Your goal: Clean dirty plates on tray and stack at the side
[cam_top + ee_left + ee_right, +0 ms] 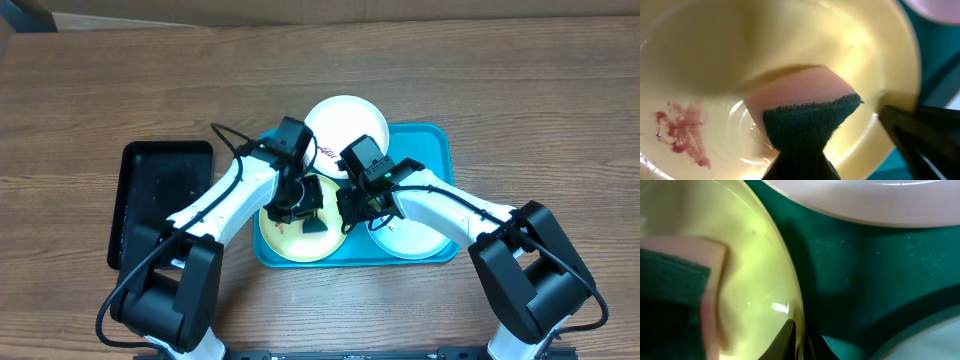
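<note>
Left claw [300,203] is clamped on a sponge [807,122] held inside the yellow-green plate [715,55]. Right claw [799,341] pinches that plate's rim, steadying it. Plate sits lower left on the turquoise tray [432,140], overhead view. Judgement: sweep sponge toward the dark-red smear [682,132], lower left of left-wrist view, with rim grip firm. Plate surface glossy, shallow.

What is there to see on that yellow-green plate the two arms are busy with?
The yellow-green plate is round, shallow and glossy, plastic by its look. It lies flat at the near left end of the turquoise tray. A dark-red smear marks its inside. The left pincer holds a pink sponge with a dark green face against its inside, and the right pincer appears to pinch its rim.
</note>
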{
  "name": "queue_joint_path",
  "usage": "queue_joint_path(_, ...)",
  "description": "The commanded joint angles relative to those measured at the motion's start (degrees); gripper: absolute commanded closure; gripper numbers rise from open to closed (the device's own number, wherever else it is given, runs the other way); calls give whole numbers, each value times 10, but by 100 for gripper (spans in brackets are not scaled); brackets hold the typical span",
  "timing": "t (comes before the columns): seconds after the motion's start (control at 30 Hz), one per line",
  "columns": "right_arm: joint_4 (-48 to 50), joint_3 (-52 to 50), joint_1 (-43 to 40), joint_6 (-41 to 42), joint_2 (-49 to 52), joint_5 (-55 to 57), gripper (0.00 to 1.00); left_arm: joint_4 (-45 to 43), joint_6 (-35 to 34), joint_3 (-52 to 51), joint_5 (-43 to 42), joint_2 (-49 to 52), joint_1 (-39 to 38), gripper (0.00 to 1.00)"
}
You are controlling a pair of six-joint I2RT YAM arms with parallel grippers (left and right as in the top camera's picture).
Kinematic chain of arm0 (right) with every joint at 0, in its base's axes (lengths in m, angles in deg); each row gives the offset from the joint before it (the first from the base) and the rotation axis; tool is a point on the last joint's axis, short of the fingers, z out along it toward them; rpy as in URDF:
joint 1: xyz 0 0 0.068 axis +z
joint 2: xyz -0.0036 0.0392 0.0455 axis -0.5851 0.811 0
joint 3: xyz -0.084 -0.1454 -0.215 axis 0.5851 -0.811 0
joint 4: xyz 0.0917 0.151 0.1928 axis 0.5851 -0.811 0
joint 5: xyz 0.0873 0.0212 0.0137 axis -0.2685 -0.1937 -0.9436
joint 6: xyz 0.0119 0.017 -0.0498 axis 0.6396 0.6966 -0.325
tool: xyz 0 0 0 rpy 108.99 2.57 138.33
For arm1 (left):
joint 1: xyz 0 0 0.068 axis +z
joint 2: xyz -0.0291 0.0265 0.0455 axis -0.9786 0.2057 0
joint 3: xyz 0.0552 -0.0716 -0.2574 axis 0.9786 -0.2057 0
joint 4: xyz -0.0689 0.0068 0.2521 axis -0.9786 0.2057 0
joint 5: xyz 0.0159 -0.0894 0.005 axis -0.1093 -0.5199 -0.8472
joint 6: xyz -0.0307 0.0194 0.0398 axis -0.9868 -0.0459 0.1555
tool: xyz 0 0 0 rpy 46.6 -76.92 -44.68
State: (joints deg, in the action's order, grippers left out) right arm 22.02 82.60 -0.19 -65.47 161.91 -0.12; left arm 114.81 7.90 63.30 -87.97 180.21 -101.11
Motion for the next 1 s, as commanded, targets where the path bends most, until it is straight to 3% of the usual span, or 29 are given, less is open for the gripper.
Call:
queue_joint_path(0.0, 1, -3, -3, -2, 1, 8, 91, -25, 1, -35, -12, 8, 15, 96)
queue_joint_path(0.13, 1, -3, -3, -2, 1, 8, 91, -32, -2, -60, -1, 8, 39, 96)
queue_joint_path(0.33, 1, -3, -3, -2, 1, 8, 91, 26, -40, -63, 200, 8, 72, 96)
queue_joint_path(0.63, 1, -3, -3, -2, 1, 8, 91, 16, -40, -66, 350, 8, 72, 96)
queue_joint_path(0.8, 2, -3, -3, -2, 1, 8, 91, 50, -40, -21, 361, 7, 72, 96)
queue_joint_path(0.97, 2, -3, -3, -2, 1, 8, 91, 169, -40, 92, 341, 6, 72, 96)
